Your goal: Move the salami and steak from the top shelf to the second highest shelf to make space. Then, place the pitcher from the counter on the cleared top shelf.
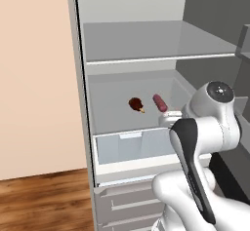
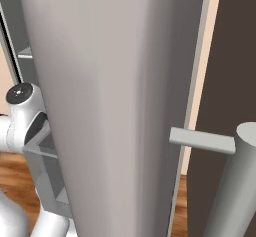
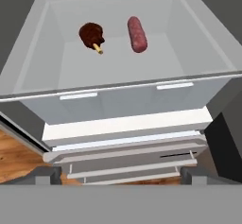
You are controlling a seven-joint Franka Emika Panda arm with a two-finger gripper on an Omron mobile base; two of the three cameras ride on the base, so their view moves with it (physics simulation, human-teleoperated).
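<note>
- Left base view has the fridge open, and the top shelf (image 1: 156,42) is a bare grey panel with a thin whitish front rim.
- One level down, the second highest shelf (image 1: 112,113) carries both meats, and its front edge meets the translucent bluish drawer fronts (image 1: 129,147).
- Steak (image 1: 135,104) sits on the left, a dark brown chunk with its little tan bone tip pointing toward the front. Salami (image 1: 159,103) lies just beside it on the right, apart, not touching.
- Hand view looks down into that same shelf: steak (image 3: 91,35) at upper left, salami (image 3: 137,34) to its right, lying roughly front to back.
- Gripper (image 3: 118,176) hangs out in front of the fridge, low over the drawer fronts, well back from both meats. Its two dark tips sit far apart at the bottom corners, so it's spread wide with nothing in it.
- Right base view is mostly the pale fridge door (image 2: 120,106) up close.
</note>
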